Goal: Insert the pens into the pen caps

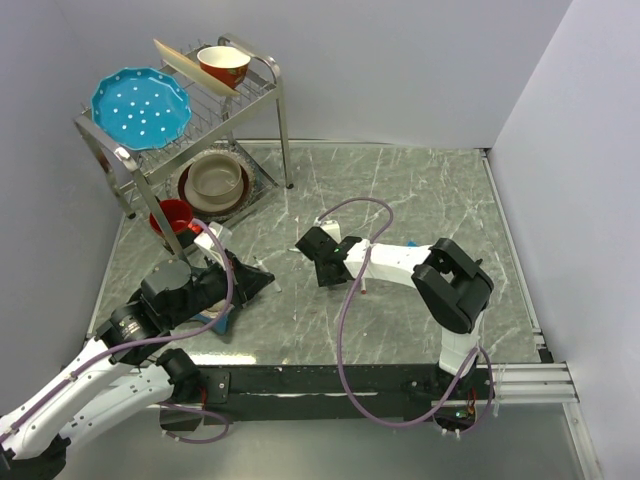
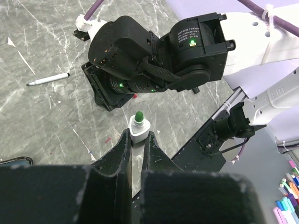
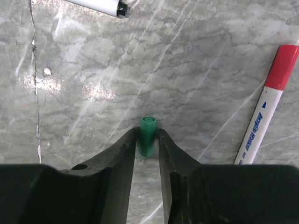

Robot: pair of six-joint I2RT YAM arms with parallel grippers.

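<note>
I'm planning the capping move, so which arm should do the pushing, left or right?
Probably left. The left gripper is shut on the green-tipped pen, its tip sticking out toward the right arm close ahead. The right gripper, closing on the green cap, could just hold steady.

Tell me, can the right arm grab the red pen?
Probably not yet. Its fingers are closing on the green cap. The red pen lies close by on the table with nothing over it, so the way looks free once the cap is let go.
</note>
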